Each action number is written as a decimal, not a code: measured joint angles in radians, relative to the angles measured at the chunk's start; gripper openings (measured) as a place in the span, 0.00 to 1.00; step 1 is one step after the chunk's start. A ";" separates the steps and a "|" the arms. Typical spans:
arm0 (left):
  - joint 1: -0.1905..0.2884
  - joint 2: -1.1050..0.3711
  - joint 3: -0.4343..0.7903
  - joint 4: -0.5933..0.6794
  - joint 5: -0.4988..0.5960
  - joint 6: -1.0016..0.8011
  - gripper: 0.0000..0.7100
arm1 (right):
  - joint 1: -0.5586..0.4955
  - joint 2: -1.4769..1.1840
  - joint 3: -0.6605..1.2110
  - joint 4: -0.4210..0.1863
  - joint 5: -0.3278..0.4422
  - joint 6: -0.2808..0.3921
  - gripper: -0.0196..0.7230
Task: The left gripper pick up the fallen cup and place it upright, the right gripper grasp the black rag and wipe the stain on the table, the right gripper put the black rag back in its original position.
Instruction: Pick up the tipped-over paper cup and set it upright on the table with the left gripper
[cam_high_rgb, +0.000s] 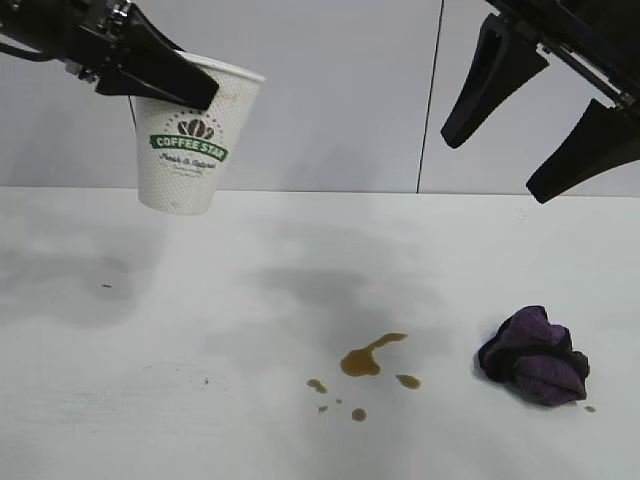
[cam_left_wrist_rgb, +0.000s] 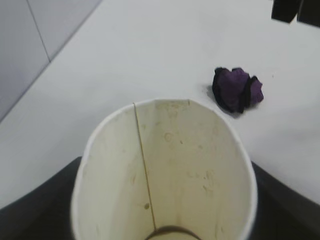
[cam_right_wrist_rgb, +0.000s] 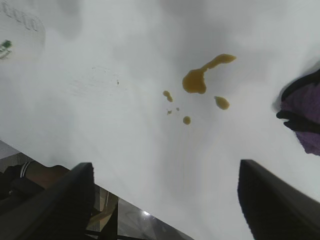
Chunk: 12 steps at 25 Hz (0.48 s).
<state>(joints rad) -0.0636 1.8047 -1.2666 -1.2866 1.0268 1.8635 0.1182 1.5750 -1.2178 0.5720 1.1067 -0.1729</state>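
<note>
Cup (cam_high_rgb: 192, 140) is in the air at upper left of the exterior view, clear of the table (cam_high_rgb: 150, 330), mouth up, slightly tilted, logo facing the camera. Left gripper (cam_high_rgb: 165, 75) pinches it at the rim, one finger (cam_high_rgb: 160, 72) outside the wall; the other is outside too, on the opposite side. Left wrist view looks down into the cup (cam_left_wrist_rgb: 165, 175): brown smears on the wall.

Stain (cam_high_rgb: 366, 358) sits centre-front on the table, droplets around it. Black rag (cam_high_rgb: 535, 355) lies bunched to its right, apart from it.

Right gripper (cam_high_rgb: 540, 110) hangs at upper right above the rag, jaws spread, holding nothing.
</note>
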 joint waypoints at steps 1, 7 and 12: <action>0.034 0.000 0.037 -0.038 0.003 0.042 0.76 | 0.000 0.000 0.000 0.000 0.000 0.000 0.76; 0.149 0.000 0.282 -0.333 0.001 0.413 0.76 | 0.000 0.000 0.000 0.000 0.000 0.000 0.76; 0.172 -0.002 0.437 -0.389 -0.005 0.660 0.76 | 0.000 0.000 0.000 0.000 0.000 0.000 0.76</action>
<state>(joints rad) 0.1084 1.8032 -0.8296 -1.6755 1.0218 2.5234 0.1182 1.5750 -1.2178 0.5720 1.1067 -0.1729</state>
